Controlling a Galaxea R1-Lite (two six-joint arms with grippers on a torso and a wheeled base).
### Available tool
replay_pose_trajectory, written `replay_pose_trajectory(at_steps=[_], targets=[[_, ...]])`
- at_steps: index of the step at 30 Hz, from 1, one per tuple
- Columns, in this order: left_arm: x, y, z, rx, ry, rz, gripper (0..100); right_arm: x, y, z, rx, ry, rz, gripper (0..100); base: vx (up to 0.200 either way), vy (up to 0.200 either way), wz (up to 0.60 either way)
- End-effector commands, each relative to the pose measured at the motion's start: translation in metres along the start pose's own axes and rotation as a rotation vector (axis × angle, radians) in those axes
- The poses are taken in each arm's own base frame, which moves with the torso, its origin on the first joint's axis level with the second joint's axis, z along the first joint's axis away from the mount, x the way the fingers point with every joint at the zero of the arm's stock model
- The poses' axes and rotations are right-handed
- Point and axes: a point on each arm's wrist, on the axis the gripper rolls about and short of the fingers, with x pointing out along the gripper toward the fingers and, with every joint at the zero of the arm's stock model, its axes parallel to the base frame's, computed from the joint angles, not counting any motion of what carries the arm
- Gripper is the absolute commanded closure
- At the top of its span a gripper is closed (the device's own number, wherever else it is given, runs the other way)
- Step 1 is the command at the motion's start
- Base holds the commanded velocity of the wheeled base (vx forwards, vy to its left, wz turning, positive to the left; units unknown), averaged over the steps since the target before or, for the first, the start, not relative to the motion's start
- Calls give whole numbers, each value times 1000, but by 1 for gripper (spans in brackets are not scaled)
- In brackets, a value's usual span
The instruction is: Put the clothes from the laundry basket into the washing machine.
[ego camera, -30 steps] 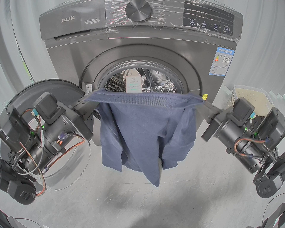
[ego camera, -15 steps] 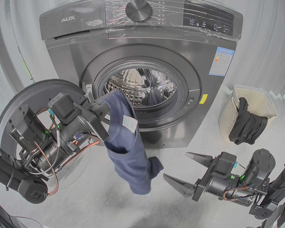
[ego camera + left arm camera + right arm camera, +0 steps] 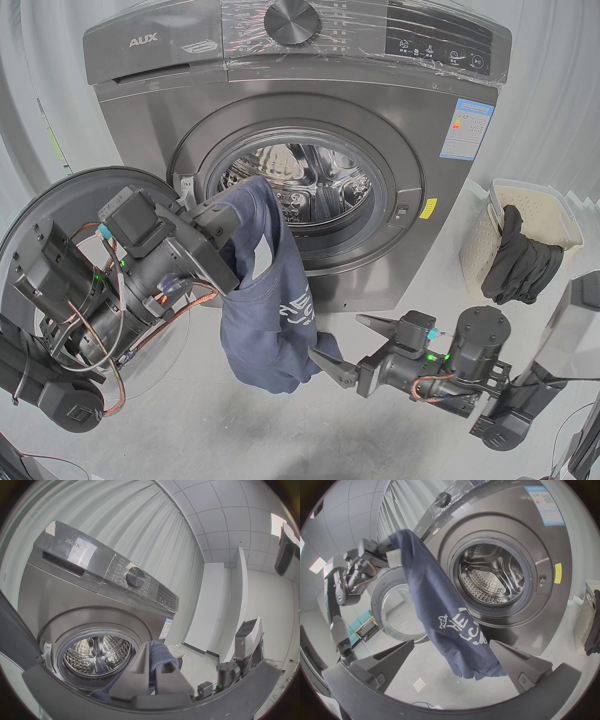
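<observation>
Head view: left claw (image 3: 232, 215) clenched on shirt (image 3: 275, 312), right claw (image 3: 336, 337) released below it; hanging hem could miss the drum (image 3: 300, 175)

**Inspector:** Access to the grey front-loading washing machine (image 3: 350, 112)?

**Assistant:** Its round glass door (image 3: 69, 200) stands swung fully open to the left. The mouth of the steel drum (image 3: 312, 169) is free across its middle and right.

**Inspector:** Obstructions?

**Assistant:** A navy blue cotton T-shirt (image 3: 269, 312) hangs from the left gripper (image 3: 228, 215) across the mouth's left edge, reaching down to the open-fingered right gripper (image 3: 335, 336). Bare grey floor (image 3: 437, 287) between the machine and the white perforated plastic laundry basket (image 3: 537, 206) gives passage.
</observation>
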Motion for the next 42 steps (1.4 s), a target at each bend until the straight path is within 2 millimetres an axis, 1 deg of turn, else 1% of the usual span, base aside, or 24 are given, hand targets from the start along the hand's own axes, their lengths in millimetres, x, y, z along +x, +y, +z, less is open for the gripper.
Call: replay_pose_trajectory(at_steps=[1,4,7,9,10,11,15,20,23,26,28,29,32,36,42], targets=[[2,-2,3,-1,-18,-11,100,50,-11,-32,-1,18,11,0,0,0,0],[2,-2,3,-1,-18,-11,100,64,-7,-35,-8,0,49,0,0,0,0],[2,-2,3,-1,-18,-11,100,72,-8,-41,-14,4,61,0,0,0,0],[2,-2,3,-1,-18,-11,100,82,-12,-49,-15,5,53,0,0,0,0],[2,-2,3,1,-19,-11,100,83,-14,-50,-15,4,48,0,0,0,0],[2,-3,3,-1,-22,-13,100,91,-18,-53,-15,-6,40,0,0,0,0],[2,-3,4,1,-25,-13,100,108,-34,-56,-14,-46,4,0,0,0,0],[1,-8,11,-3,-45,-34,100,119,-45,-57,-15,-73,-18,0,0,0,0],[1,-11,11,-6,-43,-41,100,122,-45,-59,-17,-78,-16,0,0,0,0],[1,-11,10,-7,-41,-42,100,129,-40,-61,-16,-92,-4,0,0,0,0],[0,-11,11,-9,-43,-44,100,133,-40,-59,-15,-114,-25,0,0,0,0],[0,-11,11,-9,-43,-44,100,135,-39,-57,-14,-126,-31,100,0,0,0],[0,-10,11,-8,-44,-40,100,136,-39,-52,-12,-151,-35,100,0,0,0],[-1,-7,9,-5,-32,-24,100,128,-38,-44,-11,-165,-41,100,0,0,0],[-5,13,8,22,-14,41,100,86,-35,-3,-10,-189,-84,100,0,0,0]])
